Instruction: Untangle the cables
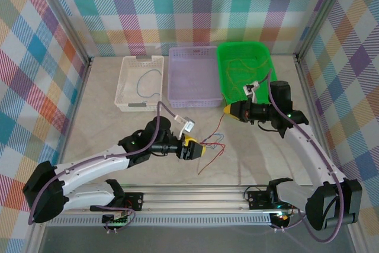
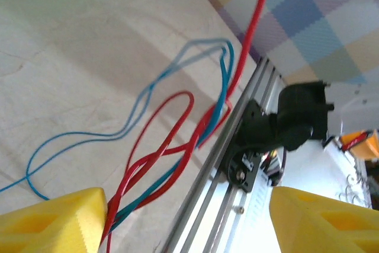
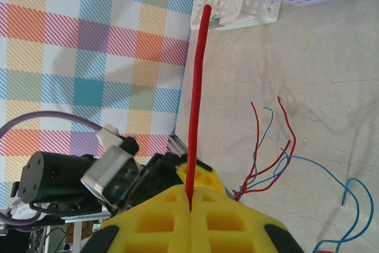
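Looking down from above, we find the left tool (image 1: 193, 149) well above the counter (image 1: 106, 122), just left of a loose tangle of red and blue cables (image 1: 214, 144) that hangs from the right tool above the bare surface in front of the baskets. In its wrist view the yellow fingers (image 2: 56, 220) stand spread wide apart, gripping nothing. A red strand (image 2: 161, 137) and a teal-blue strand (image 2: 89, 139) run out of the gap, hugging the inner edge of the finger at the picture's left. They loop above the counter beside the aluminium rail (image 2: 216, 176).

The right tool (image 1: 228, 111) sits near the front corner of the green basket (image 1: 221, 72), pointing left. Its fingers are pressed together and pinch a red cable (image 3: 198, 81), which rises straight from the seam between them. In the overhead view that cable slants down to the tangle. In the right wrist view, the rest of the tangle lies beyond those fingers, thin red and blue ends fanning over the counter.

Three baskets stand side by side at the far side. A white basket (image 1: 137, 106) at left has a single blue cable (image 1: 148, 81) curled inside, and a lilac basket (image 1: 192, 102) stands in the middle. In the green one at right, yellow-olive cables (image 1: 240, 70) lie in loose coils.
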`<action>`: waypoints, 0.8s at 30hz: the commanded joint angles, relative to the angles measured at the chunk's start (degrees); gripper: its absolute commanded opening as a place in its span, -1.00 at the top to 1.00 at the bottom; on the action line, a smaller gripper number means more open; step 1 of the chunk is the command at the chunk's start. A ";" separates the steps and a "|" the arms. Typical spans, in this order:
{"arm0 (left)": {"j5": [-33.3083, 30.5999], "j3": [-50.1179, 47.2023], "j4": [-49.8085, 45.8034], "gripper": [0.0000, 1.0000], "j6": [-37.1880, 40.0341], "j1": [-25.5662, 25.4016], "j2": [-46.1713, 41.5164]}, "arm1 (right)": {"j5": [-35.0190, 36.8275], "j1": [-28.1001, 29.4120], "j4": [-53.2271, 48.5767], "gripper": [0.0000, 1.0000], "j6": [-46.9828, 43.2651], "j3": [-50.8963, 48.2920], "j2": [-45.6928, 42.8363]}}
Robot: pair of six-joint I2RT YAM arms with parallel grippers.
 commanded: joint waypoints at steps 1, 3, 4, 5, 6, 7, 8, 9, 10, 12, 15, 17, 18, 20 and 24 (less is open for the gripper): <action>1.11 2.42 -4.03 -0.34 4.47 -1.53 0.98 | -1.96 0.46 0.88 1.00 -0.57 2.27 -0.16; 0.90 2.61 -4.44 -0.30 5.10 -2.01 1.42 | -1.90 0.46 0.72 1.00 -0.54 2.45 -0.09; 0.73 2.63 -4.52 -0.28 5.20 -2.11 1.55 | -1.92 0.46 0.71 1.00 -0.52 2.46 -0.07; 0.63 2.64 -4.69 -0.25 5.38 -2.24 1.72 | -1.90 0.55 0.72 1.00 -0.56 2.46 0.02; 0.50 2.88 -4.92 -0.19 5.61 -2.32 1.87 | -1.83 0.55 0.60 1.00 -0.60 2.46 0.10; 0.32 2.98 -5.12 -0.14 5.85 -2.41 2.06 | -1.79 0.55 0.68 1.00 -0.60 2.39 0.23; 0.17 3.09 -5.35 -0.11 5.93 -2.57 2.23 | -1.85 0.55 0.64 1.00 -0.60 2.37 0.35; 0.06 3.24 -5.49 -0.07 6.16 -2.59 2.49 | -1.78 0.60 0.70 1.00 -0.60 2.28 0.45; 0.07 3.37 -5.50 -0.03 6.19 -2.68 2.78 | -1.74 0.66 0.77 1.00 -0.51 2.19 0.53; 0.13 3.68 -5.67 0.02 6.30 -2.92 3.56 | -1.82 0.72 0.96 1.00 -0.42 2.12 0.63; 0.06 3.93 -5.58 0.12 6.38 -3.29 4.71 | -1.72 0.73 1.01 1.00 -0.33 2.30 0.47; 0.11 3.78 -5.51 0.14 6.37 -3.52 5.22 | -1.54 0.68 1.06 1.00 -0.34 2.45 0.12; -0.01 3.60 -5.54 0.14 6.47 -3.52 5.38 | -1.65 0.73 1.19 1.00 -0.25 2.52 -0.11; -0.63 3.16 -5.74 0.10 6.63 -3.47 5.53 | -2.96 0.73 2.08 1.00 0.05 2.59 -0.25; -2.62 1.92 -6.53 -0.13 7.37 -3.51 5.73 | -4.88 0.73 3.53 1.00 0.46 2.37 -0.43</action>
